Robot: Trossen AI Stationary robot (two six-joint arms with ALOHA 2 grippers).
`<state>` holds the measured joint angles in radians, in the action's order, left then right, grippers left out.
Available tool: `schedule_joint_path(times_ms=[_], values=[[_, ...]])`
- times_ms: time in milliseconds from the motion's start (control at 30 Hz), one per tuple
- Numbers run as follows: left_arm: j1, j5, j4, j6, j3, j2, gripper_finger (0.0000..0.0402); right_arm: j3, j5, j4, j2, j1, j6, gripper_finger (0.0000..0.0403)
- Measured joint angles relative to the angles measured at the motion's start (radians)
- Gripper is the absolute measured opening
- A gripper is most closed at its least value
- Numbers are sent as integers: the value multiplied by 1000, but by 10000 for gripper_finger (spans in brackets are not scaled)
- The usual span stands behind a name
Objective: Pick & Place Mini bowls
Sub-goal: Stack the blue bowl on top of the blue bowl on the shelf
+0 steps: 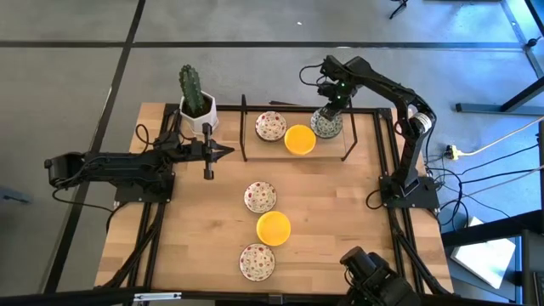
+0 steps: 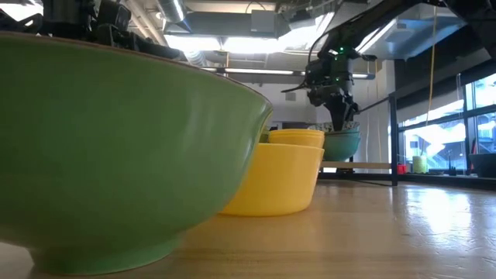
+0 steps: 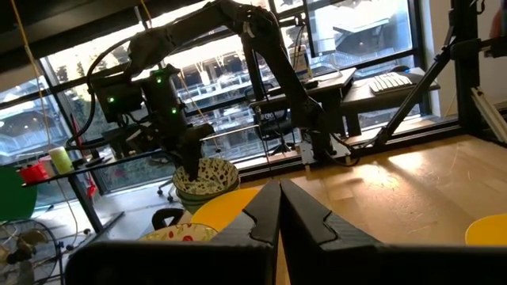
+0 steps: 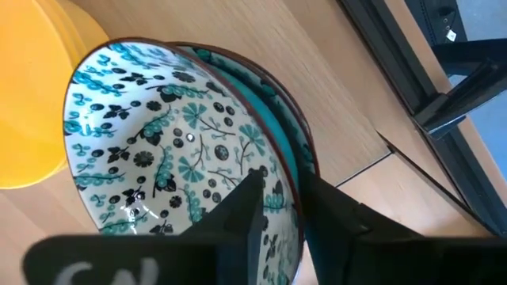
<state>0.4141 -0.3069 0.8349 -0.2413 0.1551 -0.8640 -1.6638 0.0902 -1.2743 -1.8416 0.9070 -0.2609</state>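
A mini bowl with a grey-green pattern (image 1: 326, 123) sits at the table's far right, nested in another teal-walled bowl (image 4: 279, 101). My right gripper (image 1: 332, 104) points down at it, open, one finger inside its rim (image 4: 295, 170) and one outside. Beside it lie a yellow bowl (image 1: 299, 139) and a red-specked bowl (image 1: 271, 126). Three more bowls form a line toward the near edge: red-specked (image 1: 260, 197), yellow (image 1: 274, 228), red-specked (image 1: 257, 262). My left gripper (image 1: 223, 153) waits shut above the table's left side. My right gripper straddles the patterned bowl's rim (image 4: 297, 198) from above, one finger (image 4: 242, 214) inside the bowl and one (image 4: 344, 218) outside. Whether either finger touches the rim I cannot tell. The bowl rests in the bowl under it.
A black wire frame (image 1: 245, 127) bounds the far bowls on the left and right sides. A white pot with a cactus (image 1: 197, 106) stands at the far left. In the low view a near bowl's green wall (image 2: 116, 155) fills the left. Bare wood lies at the near right.
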Motion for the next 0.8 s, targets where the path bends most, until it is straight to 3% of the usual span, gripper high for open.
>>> schedule_joint_path(times_ms=[533, 700, 800], values=[[0, 0, 10, 0, 0, 0, 6, -107, -28, -51, 4, 1, 3, 117], [0, 0, 10, 0, 0, 0, 6, -121, 33, 25, 65, -5, -42, 117], [0, 0, 10, 0, 0, 0, 6, -110, -3, 80, 106, -18, -23, 105]])
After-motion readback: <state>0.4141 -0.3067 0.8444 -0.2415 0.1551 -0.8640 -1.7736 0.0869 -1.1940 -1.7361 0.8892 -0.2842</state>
